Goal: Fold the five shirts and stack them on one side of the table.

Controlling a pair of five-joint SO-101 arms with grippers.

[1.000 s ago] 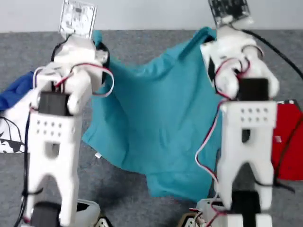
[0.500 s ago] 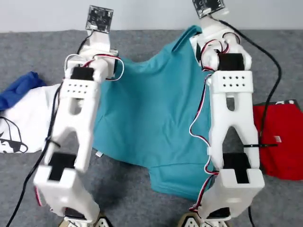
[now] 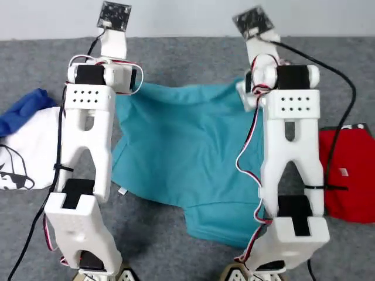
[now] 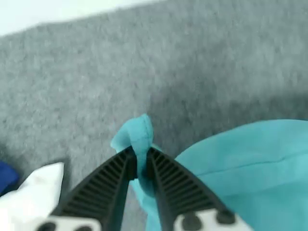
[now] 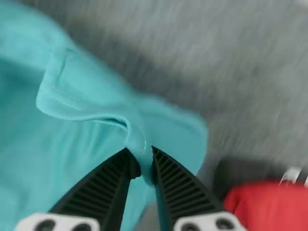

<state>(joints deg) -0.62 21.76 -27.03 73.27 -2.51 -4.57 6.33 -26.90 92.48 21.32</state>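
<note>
High: teal shirt (image 3: 187, 158) spread on worktop (image 3: 193, 58); red shirt (image 3: 351, 175) beside its right edge, white shirt (image 3: 29, 146) off its left.
Left wrist: left claw (image 4: 140, 158) pinched onto its far-left corner.
Right wrist: right claw (image 5: 142, 161) clamped on its far-right hem.
Judgement: light, limp, will sag. Grip at the hems.

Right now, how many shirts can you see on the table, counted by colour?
teal shirt: 1
red shirt: 1
white shirt: 1
blue shirt: 1
black shirt: 1
Total: 5 shirts in view
</note>
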